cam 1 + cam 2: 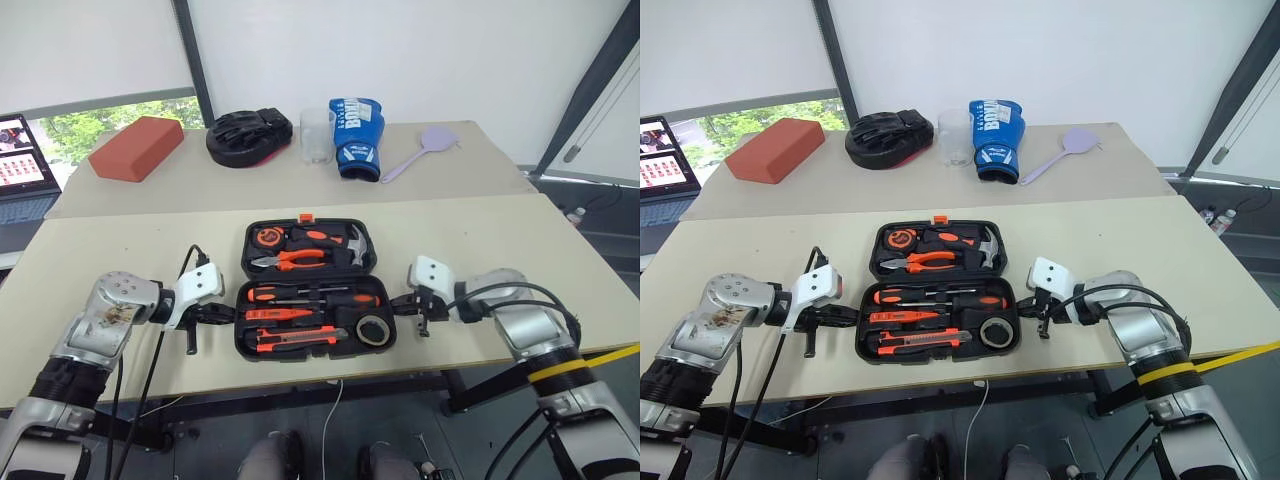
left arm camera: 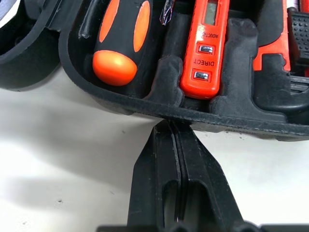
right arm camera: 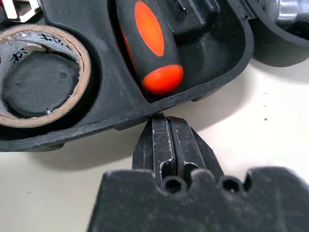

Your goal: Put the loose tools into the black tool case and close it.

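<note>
The left gripper (image 1: 192, 318) is squeezed shut with nothing in it, and its tip sits at the left edge of the black tool case (image 1: 312, 288). The right gripper (image 1: 420, 305) is shut and empty too, at the right edge. The case lies open on the table (image 1: 130, 250), near the front. The screwdrivers (image 1: 310, 295), tester screwdriver (image 1: 280, 313), utility knife (image 1: 295, 339) and tape roll (image 1: 374, 330) all sit in their slots. Now the case must be folded shut (a tricky bit). Thin tips could slip off the smooth rim, or push the whole case sideways.
</note>
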